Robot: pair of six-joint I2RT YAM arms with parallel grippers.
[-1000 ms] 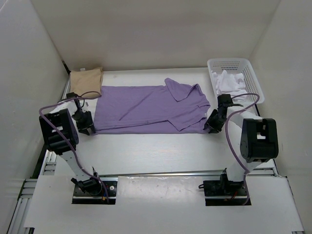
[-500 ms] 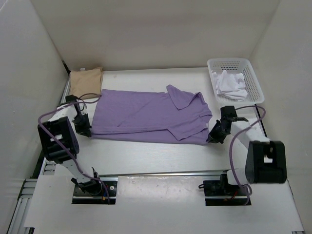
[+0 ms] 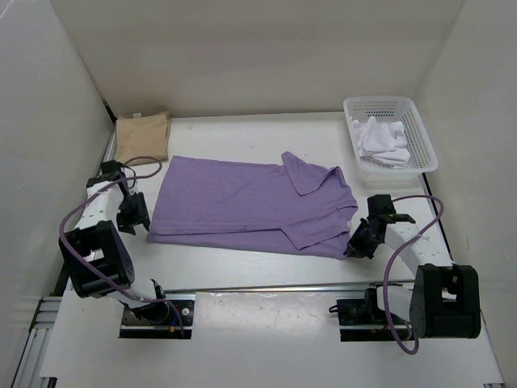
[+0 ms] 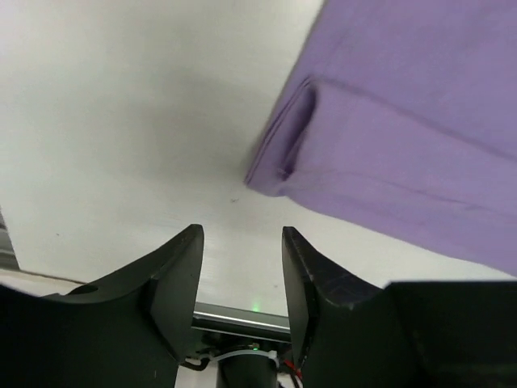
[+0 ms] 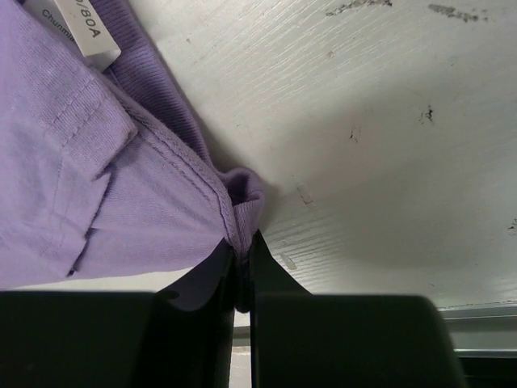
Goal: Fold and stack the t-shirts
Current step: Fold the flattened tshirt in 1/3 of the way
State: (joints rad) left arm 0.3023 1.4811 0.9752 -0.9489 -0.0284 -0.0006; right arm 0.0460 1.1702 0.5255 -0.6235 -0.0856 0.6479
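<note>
White table (image 3: 266,263), centre frame: right gripper (image 5: 242,260) pinches lavender shirt (image 3: 242,202); left gripper (image 4: 242,246) spread, empty; one-sided pull may skew fold.

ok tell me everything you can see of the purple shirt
The lavender purple collared cloth shirt lies folded lengthwise on the white table, collar toward the right, lightly creased. The right gripper pinches its near right corner, beside a white printed label; the left gripper stands open just off its near left corner.
</note>
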